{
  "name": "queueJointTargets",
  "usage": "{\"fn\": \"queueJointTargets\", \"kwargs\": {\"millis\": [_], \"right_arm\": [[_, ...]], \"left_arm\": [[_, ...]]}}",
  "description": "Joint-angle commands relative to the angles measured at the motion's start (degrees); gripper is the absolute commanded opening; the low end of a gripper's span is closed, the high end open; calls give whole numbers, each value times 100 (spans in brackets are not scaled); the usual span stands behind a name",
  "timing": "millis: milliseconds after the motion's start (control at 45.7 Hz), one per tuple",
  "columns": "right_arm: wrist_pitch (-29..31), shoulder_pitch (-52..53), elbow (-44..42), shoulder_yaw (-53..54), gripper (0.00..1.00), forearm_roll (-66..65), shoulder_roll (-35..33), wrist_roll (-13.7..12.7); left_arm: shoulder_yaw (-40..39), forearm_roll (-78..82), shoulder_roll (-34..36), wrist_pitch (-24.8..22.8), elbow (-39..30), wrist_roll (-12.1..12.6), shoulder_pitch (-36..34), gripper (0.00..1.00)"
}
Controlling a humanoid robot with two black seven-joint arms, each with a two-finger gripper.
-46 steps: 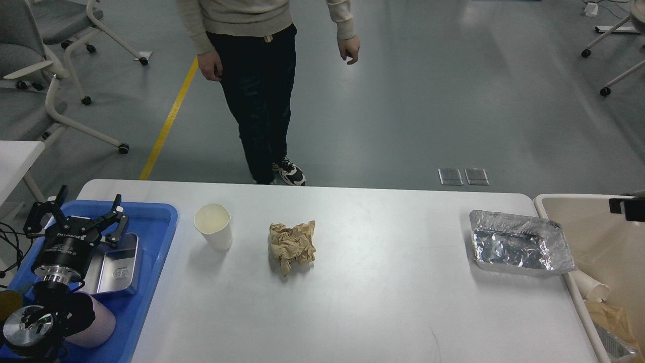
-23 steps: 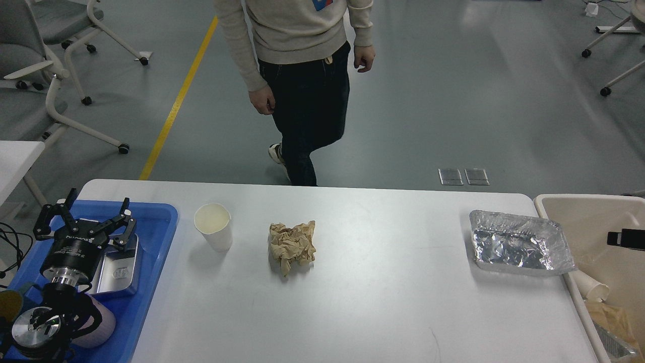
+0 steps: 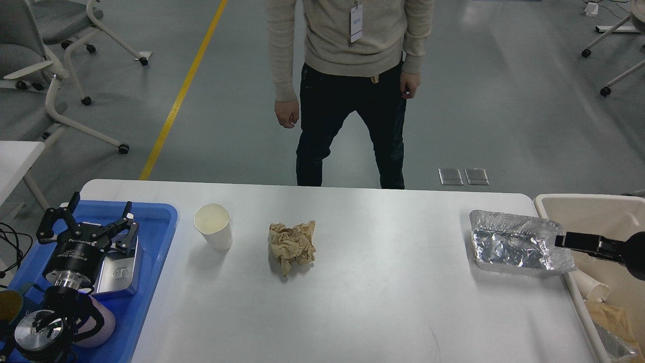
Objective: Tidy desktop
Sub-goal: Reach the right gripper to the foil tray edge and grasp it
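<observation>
The white desktop (image 3: 383, 307) holds a white paper cup (image 3: 214, 233) at the left, a crumpled brown paper ball (image 3: 293, 246) in the middle and a crinkled foil tray (image 3: 514, 243) at the right. My left gripper (image 3: 92, 218) is open and empty above a metal tin (image 3: 121, 269) in the blue tray (image 3: 158, 232). My right gripper (image 3: 562, 240) comes in from the right at the foil tray's right rim. It is dark and seen side-on, so its fingers cannot be told apart.
A beige open bin (image 3: 599, 209) stands off the table's right end with a cup and paper inside. A pink cup (image 3: 98, 322) lies in the blue tray. A person (image 3: 352, 91) stands close behind the far table edge. Office chairs (image 3: 45, 65) stand at far left.
My right gripper has moved down from over the bin to the foil tray's right rim. My left gripper has shifted slightly right. The person has walked right and turned to face the table.
</observation>
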Motion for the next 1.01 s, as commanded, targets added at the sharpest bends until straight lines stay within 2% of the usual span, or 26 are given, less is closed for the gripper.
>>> {"fn": "queueJointTargets", "kwargs": {"millis": [0, 350, 810, 985], "right_arm": [[-197, 450, -449, -715, 100, -11, 107, -7], [-1682, 1241, -1548, -2420, 100, -11, 573, 1], [-2543, 1768, -2743, -3598, 100, -11, 1258, 54], [-2614, 1786, -3034, -3713, 100, 33, 1443, 81]], "left_arm": [[-8, 0, 8, -9, 0, 0, 56, 96], [-8, 0, 8, -9, 0, 0, 118, 96], [-8, 0, 8, -35, 0, 0, 188, 96], [-8, 0, 8, -44, 0, 0, 197, 96]]}}
